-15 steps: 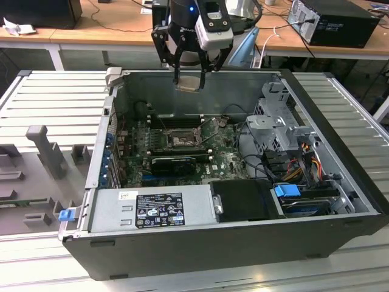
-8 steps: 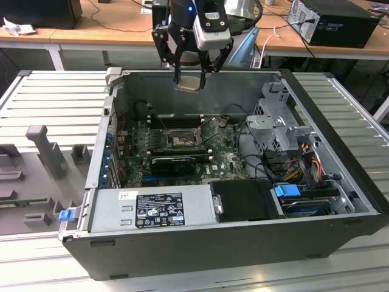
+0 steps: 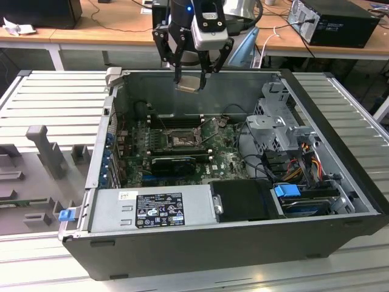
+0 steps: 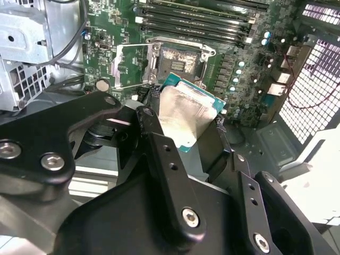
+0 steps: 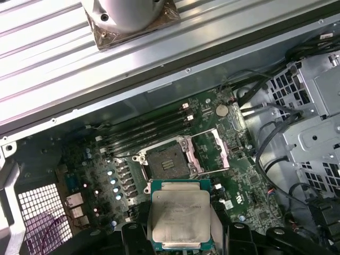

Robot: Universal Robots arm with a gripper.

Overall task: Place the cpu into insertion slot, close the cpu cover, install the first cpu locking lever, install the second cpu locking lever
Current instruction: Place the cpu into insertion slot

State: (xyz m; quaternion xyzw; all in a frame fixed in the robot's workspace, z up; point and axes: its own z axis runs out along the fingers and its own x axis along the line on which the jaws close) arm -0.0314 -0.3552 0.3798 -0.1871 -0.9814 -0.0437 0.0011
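A robot pincer (image 3: 191, 78) hangs over an open computer case, holding the cpu (image 5: 180, 215) in the air. Its two dark fingers (image 5: 130, 234) are clamped on opposite edges of the chip, which sits between them with its dull metal top towards the first wrist camera and a thin green rim showing along the free edges.

The chip looks light, flat and rigid. Its smooth metal top seems slippery, and its hidden underside probably carries delicate contacts. The narrow edges, where the fingers grip it, therefore seem the safest place to hold it.

Below the pincer and a little beyond the chip is the insertion slot (image 5: 167, 159), a dark square socket that is open and empty. The cpu and slot are well apart, with clear air between them. The cpu cover (image 5: 212, 151), a thin metal frame, is swung open and lies just beside the slot.

Further out, the green motherboard (image 5: 249, 183) spreads around the socket, with long black memory slots (image 5: 149, 130) beyond it. The walls of the computer case (image 3: 243, 246) enclose everything.
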